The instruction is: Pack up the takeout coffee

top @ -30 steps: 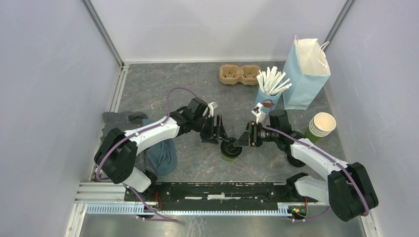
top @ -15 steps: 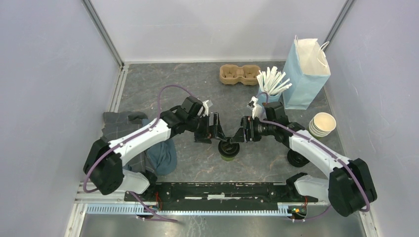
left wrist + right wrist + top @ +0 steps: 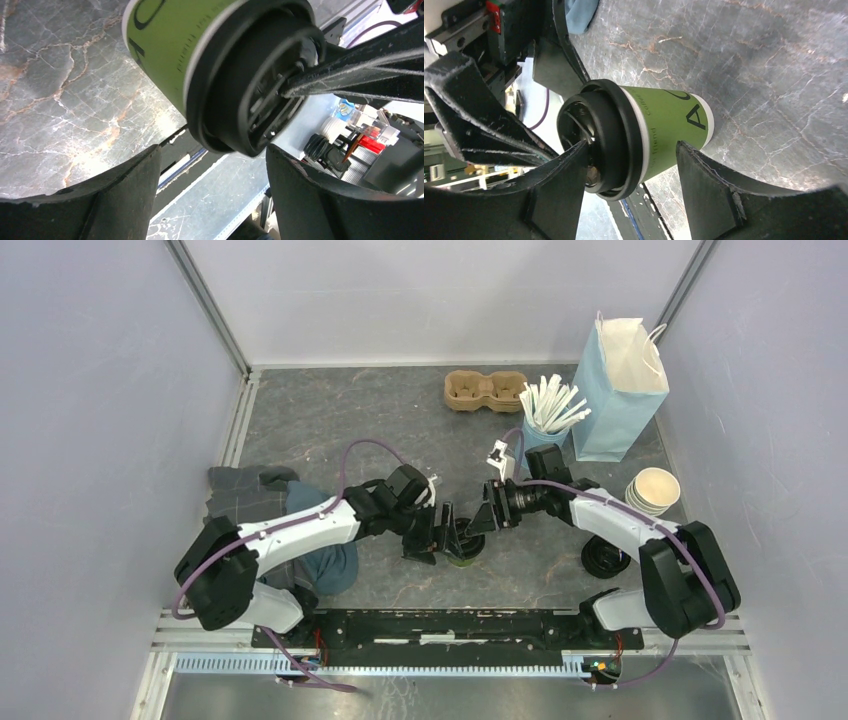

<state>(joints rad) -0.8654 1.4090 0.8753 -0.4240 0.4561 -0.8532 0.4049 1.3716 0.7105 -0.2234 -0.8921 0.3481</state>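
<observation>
The takeout coffee is standing on the counter just below the middle of the overhead frame, and both arms are crowding it. The left tool is gaping wide with the cup just past its fingertips, and the right tool is spreading open too, one finger lying over the black lid. It's looking light and thin-walled (paper buckling under a hard squeeze), so I'm favouring a gentle hold on the green wall just under the lid rim.
</observation>
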